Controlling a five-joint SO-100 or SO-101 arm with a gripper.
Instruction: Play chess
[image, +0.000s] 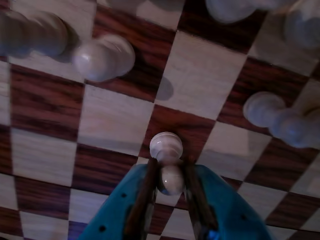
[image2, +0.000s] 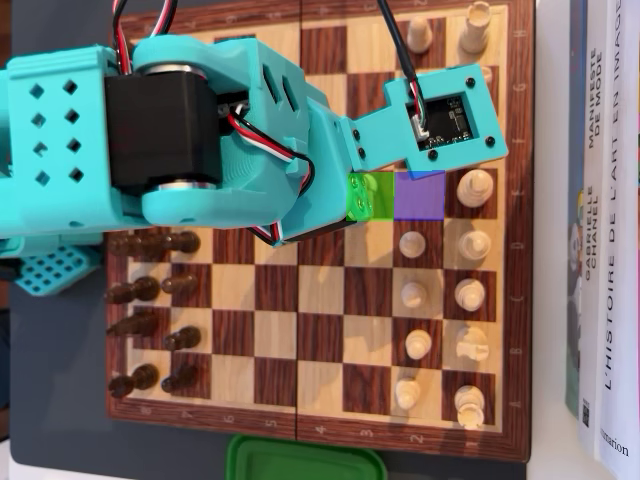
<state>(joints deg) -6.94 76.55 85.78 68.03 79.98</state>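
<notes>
Overhead view, wooden chessboard (image2: 300, 330) on grey table (image2: 50, 400), books (image2: 605, 230) at right, jaws gripping white pawn (image: 167, 150).

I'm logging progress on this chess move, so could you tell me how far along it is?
Done: the claw is shut on a white pawn, as the wrist view shows. In hand: the pawn hangs above the chessboard; the overhead view shows the arm over the green square and purple square. Left: setting the pawn down and releasing it. Which square it lands on cannot be told yet.
</notes>
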